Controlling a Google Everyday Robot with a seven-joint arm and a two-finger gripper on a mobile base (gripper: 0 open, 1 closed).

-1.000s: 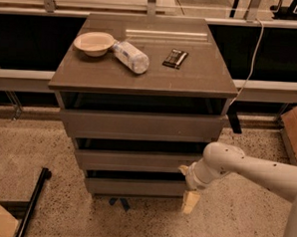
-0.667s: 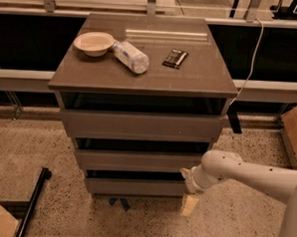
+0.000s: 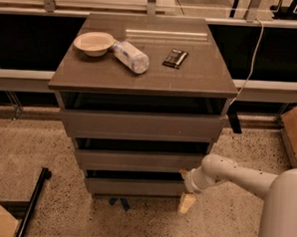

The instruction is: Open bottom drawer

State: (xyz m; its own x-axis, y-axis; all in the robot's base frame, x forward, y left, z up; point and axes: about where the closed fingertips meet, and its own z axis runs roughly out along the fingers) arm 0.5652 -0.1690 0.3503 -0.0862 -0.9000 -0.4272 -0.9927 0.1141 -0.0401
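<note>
Since a second ago we see only a small change. The arm (image 3: pixel 240 176) has drawn in a little, and its wrist end has slid slightly lower and closer to the cabinet (image 3: pixel 195 80). The bottom drawer (image 3: pixel 135 187) lies where it lay, its flat front running off to the left of the gripper (image 3: pixel 186 195). The dark slit above that front looks no wider than before. We judge that the drawer is not yet pulled out, that the shift was a settling onto its corner, and that the pull is still to come.

The gripper sits low at the cabinet's front right, near the floor, right up against the right-hand end of the bottom drawer. It is apart, but we cannot tell whether it has truly caught the drawer's edge, since the wrist hides the contact. We see nothing loose carried in it.

Up and to the left of the gripper is the middle drawer (image 3: pixel 136 161), and higher still the top drawer (image 3: pixel 138 125). Well above and to the left, on the cabinet top, a bowl (image 3: pixel 94 42) sits just beside a bottle (image 3: pixel 131 56) lying on its side. A dark packet (image 3: pixel 175 58) lies a little apart from them.
</note>
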